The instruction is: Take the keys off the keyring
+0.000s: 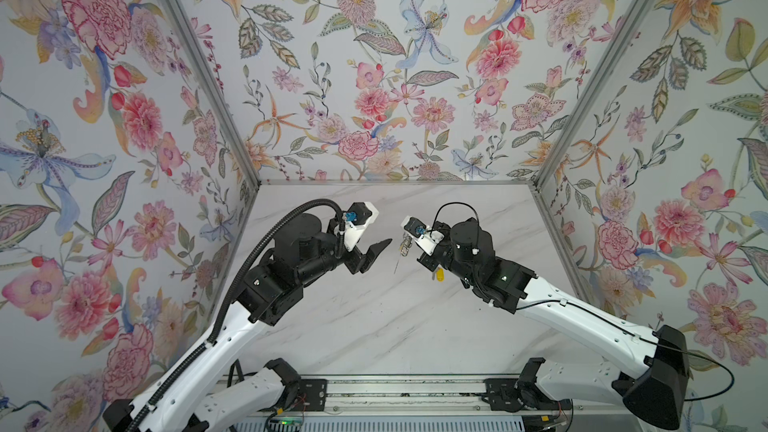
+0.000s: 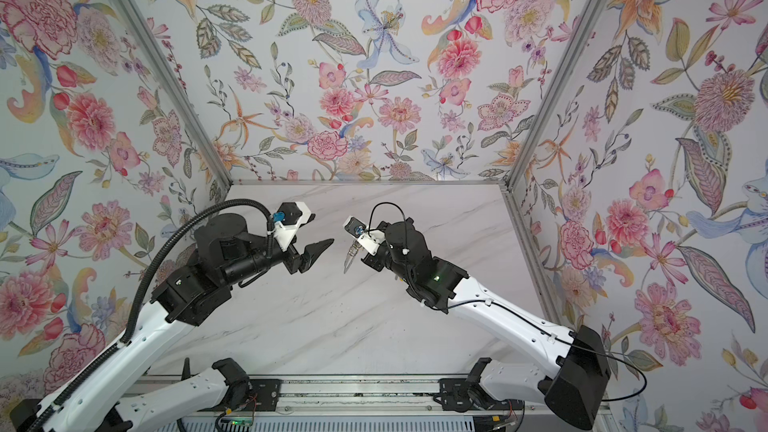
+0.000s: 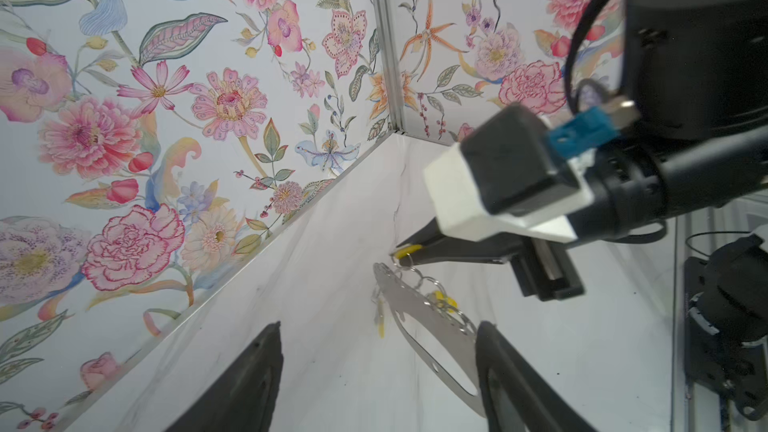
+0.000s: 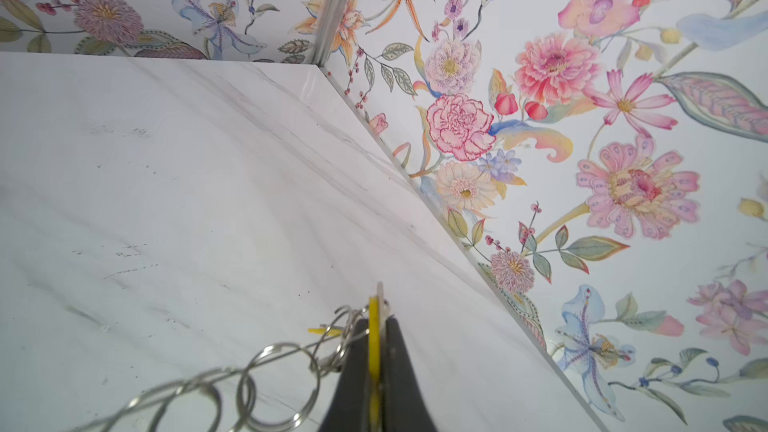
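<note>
Your right tool pinches a yellow key tag, keyring dangling; your left tool gapes empty.

The keyring, a flat silver strip, hangs slanted above the tabletop on small wire rings. I see the keys dangling beside it, one yellow tag pinched in my right hand.

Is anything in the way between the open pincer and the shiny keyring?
No, nothing visible. The keyring hangs right in front of the left pincer, dangling from the yellow tag the right pincer pinches.
</note>
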Motion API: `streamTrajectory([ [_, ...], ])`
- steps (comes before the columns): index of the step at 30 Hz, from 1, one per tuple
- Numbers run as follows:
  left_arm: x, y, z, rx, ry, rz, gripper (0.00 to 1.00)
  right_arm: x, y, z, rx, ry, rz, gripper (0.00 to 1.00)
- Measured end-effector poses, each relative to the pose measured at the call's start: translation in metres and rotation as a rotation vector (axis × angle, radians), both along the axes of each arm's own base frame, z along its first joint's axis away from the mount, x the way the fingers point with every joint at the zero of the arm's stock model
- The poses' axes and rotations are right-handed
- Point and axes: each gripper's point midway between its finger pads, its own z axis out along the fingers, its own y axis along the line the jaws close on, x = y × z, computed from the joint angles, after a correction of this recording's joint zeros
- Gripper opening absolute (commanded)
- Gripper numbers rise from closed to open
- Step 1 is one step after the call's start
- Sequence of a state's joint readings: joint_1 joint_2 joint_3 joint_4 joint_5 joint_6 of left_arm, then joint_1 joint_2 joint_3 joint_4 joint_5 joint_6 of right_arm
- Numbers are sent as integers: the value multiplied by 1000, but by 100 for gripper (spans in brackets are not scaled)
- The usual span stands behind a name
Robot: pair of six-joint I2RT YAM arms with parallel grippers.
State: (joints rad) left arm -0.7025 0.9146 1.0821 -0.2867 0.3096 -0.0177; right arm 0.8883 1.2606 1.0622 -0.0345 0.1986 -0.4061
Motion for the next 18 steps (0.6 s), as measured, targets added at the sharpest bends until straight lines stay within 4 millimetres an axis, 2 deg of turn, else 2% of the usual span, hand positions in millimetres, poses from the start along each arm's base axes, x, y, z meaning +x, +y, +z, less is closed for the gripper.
streamTrajectory([
  [3,-27,-15,-16,-53,44,-72,75,9,-1,-9,3,44,-61,0],
  [5,-39,-28,-29,-64,80,-108,74,14,-2,-13,9,66,-92,0],
  [8,-43,-45,-56,-65,135,-125,74,18,-3,-16,28,92,-124,0],
  [13,-27,-55,-106,-20,197,-51,69,20,-5,-9,66,110,-154,0],
  [18,2,-61,-119,-9,170,24,58,21,-5,-1,93,118,-160,0],
])
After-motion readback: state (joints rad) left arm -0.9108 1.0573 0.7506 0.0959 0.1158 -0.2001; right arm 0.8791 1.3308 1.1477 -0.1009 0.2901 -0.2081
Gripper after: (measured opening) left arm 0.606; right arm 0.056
